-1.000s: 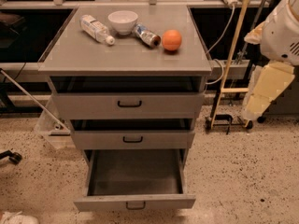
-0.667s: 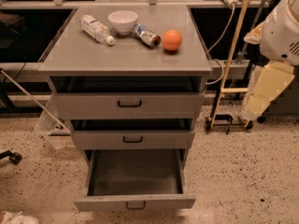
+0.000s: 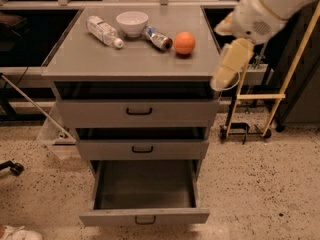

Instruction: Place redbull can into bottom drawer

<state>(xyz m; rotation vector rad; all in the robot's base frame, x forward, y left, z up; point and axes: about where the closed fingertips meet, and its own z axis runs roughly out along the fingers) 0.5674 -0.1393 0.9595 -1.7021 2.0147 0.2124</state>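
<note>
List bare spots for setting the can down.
Bare: the front half of the cabinet top, below the bottle, bowl, redbull can and orange ball crowding the back; the whole bottom drawer floor. The gripper hangs off the top's right edge.

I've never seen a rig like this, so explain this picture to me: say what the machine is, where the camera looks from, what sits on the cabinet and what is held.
The white arm at the upper right belongs to a robot with more than one arm. Its cream end effector hangs beside the cabinet's front right corner, well apart from the can. The single camera looks down on the cabinet from the front; its mounting is not known. On the grey cabinet top lie a clear bottle, a white bowl, the redbull can on its side and an orange ball. The can is not held. The bottom drawer is pulled open and looks empty.
</note>
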